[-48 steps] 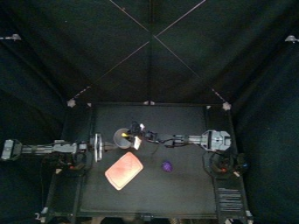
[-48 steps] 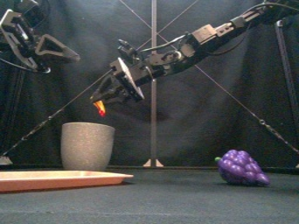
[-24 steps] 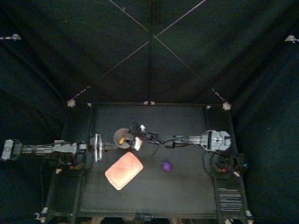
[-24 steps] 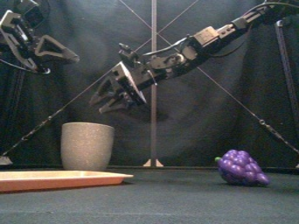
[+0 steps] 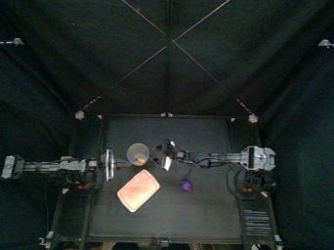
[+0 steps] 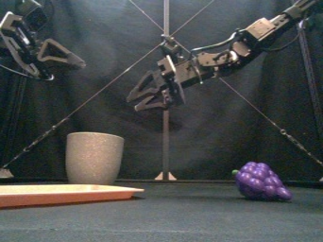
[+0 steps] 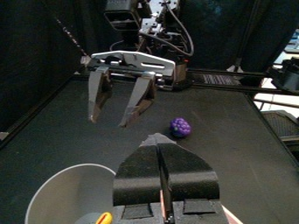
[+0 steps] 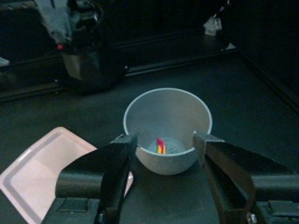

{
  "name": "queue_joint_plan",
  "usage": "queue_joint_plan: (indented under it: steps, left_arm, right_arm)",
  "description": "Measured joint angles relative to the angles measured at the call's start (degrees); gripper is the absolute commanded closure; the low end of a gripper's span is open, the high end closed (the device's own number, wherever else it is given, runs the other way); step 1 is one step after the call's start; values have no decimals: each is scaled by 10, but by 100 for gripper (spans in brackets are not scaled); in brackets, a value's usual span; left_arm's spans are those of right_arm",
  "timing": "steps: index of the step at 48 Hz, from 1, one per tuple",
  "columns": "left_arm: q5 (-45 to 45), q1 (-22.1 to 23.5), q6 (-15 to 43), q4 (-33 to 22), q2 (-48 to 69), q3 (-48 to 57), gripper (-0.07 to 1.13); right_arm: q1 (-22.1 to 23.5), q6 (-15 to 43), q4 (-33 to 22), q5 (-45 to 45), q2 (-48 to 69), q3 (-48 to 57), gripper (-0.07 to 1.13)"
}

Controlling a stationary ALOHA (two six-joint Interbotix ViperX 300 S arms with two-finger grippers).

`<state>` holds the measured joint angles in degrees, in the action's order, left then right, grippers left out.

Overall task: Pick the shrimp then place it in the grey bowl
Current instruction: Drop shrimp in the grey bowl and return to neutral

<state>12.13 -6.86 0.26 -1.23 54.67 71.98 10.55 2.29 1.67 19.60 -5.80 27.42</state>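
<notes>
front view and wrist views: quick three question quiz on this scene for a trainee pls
1. True or false: the shrimp lies inside the tall grey cup.
2. What sits on the table at the front view's right? A) purple grapes B) a sushi roll C) a marker pen
3. Fill in: the right claw, raised above the table to the cup's right in the front view, has its jaws ____.

Key: 1 true; 2 A; 3 open
</notes>
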Motion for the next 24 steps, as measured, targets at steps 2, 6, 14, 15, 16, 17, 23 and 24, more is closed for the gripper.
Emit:
queue_joint_plan:
  steps: [2, 6, 14, 15, 16, 17, 23, 24]
  left_arm:
    - [0, 0, 0, 0, 0, 0, 106]
    - [0, 0, 0, 0, 0, 0, 107]
    - [1, 0, 0, 0, 0, 0, 107]
    - [1, -1, 0, 0, 0, 1, 106]
    - [1, 0, 0, 0, 0, 0, 107]
    - [1, 0, -1, 0, 0, 0, 107]
    - [1, 0, 0, 0, 0, 0, 106]
    - [1, 0, -1, 0, 0, 0, 106]
  right_arm:
    - [-4, 0, -2, 12, 11, 15, 17]
    - [-13, 0, -2, 40, 33, 53, 17]
    - [-25, -2, -1, 85, 79, 123, 17]
    - [-27, -3, -1, 91, 83, 130, 17]
    - [-28, -2, -1, 97, 90, 138, 17]
    - [-29, 0, -1, 102, 95, 146, 17]
    - [-30, 2, 2, 134, 125, 186, 17]
    - [-30, 2, 2, 138, 128, 192, 17]
